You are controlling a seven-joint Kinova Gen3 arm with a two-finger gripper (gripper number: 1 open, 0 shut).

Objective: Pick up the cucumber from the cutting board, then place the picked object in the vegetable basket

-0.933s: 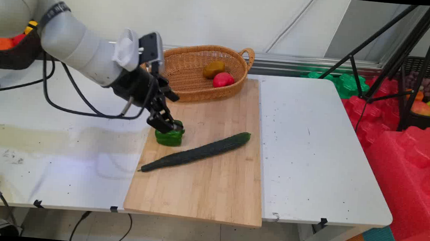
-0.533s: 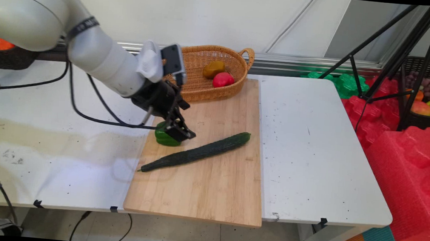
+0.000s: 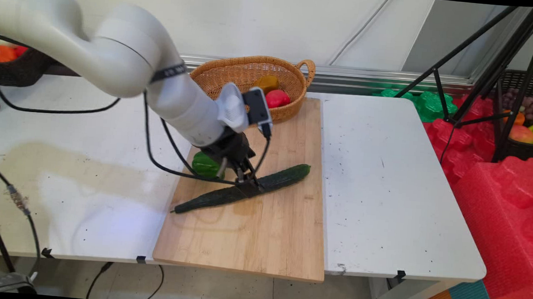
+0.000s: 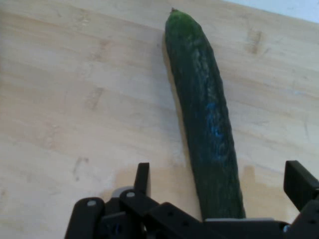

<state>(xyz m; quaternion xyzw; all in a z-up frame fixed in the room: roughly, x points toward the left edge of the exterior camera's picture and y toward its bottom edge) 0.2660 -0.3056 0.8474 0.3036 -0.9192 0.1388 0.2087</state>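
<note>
**Jaws spread over the cucumber**

The gripper [image 3: 251, 186] is low over the cucumber's [image 3: 245, 188] middle, jaws spread to either side of it; whether they touch it is hard to tell. The cucumber [image 4: 205, 119] lies slantwise on the board [image 3: 260, 233]. Just behind it, partly hidden by the arm, sits a green pepper [image 3: 205, 165]. Farther back on the board stands a basket [image 3: 234, 74] on the worktop [image 3: 386, 186].
</note>
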